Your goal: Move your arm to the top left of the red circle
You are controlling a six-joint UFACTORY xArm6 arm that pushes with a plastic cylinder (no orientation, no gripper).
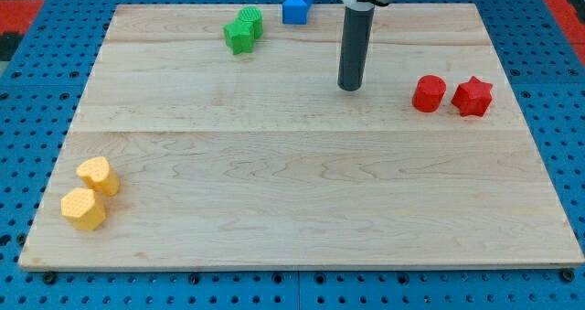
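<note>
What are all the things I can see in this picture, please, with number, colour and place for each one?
Red circle: one, red, view's right side of the board, just left of the red star.
Red star: one, red, view's right side, nearest the right edge.
Green blocks: two, green, view's top, left of centre, pressed together; shapes unclear.
Blue blocks: apparently two, blue, at the view's top edge, close together.
Yellow blocks: two, yellow, view's bottom left corner, touching.
Board: one, pale wood, on a blue pegged surface.
My tip: one dark rod end, left of the red circle, apart from it.
</note>
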